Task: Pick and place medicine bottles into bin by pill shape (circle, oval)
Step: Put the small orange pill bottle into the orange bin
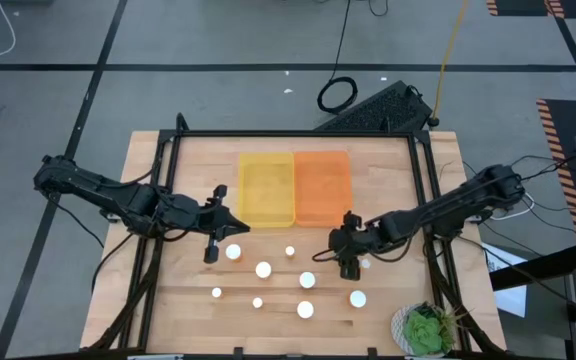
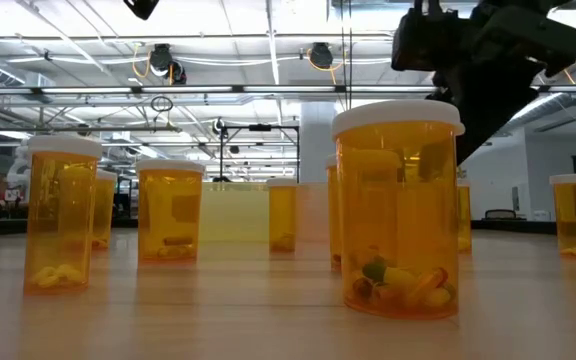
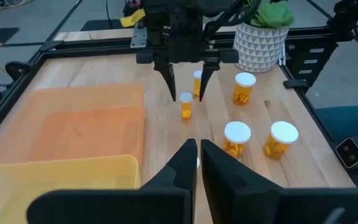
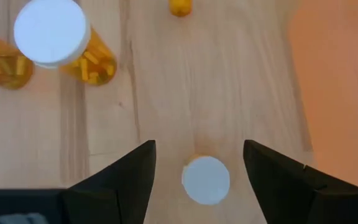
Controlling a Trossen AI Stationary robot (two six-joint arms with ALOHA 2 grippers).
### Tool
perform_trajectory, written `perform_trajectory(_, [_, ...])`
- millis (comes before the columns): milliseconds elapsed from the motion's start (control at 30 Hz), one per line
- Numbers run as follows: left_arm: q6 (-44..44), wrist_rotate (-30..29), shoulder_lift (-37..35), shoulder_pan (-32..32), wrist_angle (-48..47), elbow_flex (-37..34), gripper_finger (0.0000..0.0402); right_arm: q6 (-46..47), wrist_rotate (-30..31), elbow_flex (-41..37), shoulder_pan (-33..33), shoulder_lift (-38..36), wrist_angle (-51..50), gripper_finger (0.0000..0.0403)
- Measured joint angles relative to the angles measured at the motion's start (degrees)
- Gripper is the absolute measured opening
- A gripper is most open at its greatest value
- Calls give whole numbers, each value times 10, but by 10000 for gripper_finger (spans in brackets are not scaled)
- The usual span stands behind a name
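High view shows a wooden table (image 1: 168, 300) with 2 trays side by side at its far middle, a yellow tray (image 1: 266, 188) and an orange tray (image 1: 321, 187). About 9 white-capped medicine bottles (image 1: 264, 269) stand scattered on the wood in front of the trays, none inside a tray yet. A potted plant (image 1: 426, 330) sits at the near right corner.

The right gripper (image 4: 197, 163) hangs above one small-capped bottle (image 4: 206, 180), fingers apart, one on each side of the cap and not touching it. The left gripper (image 3: 197, 163) hovers near the yellow tray's front corner, fingers nearly together and holding nothing.

Likely risks: if the right gripper comes down off centre, a finger could land on the cap and tip the bottle or push it away. A larger bottle (image 4: 56, 46) stands nearby but well clear.

The right wrist view alone shows the cap centred between the fingers. The low view and both wrist views show the pills lying in the bottles, and which tray suits this bottle cannot be told from above. The left wrist view shows the right gripper's open fingers from the front.
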Motion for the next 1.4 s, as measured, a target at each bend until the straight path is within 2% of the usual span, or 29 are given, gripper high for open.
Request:
perform_trajectory(367, [8, 0, 0, 0, -2, 0, 26, -6, -5, 8, -10, 1, -49, 238])
perform_trajectory(700, [8, 0, 0, 0, -2, 0, 26, 2, -6, 8, -10, 1, -46, 238])
perform_trajectory(1167, [8, 0, 0, 0, -2, 0, 26, 60, -3, -12, -10, 1, -41, 237])
perform_trajectory(1400, [8, 0, 0, 0, -2, 0, 26, 59, -2, -12, -10, 1, -28, 201])
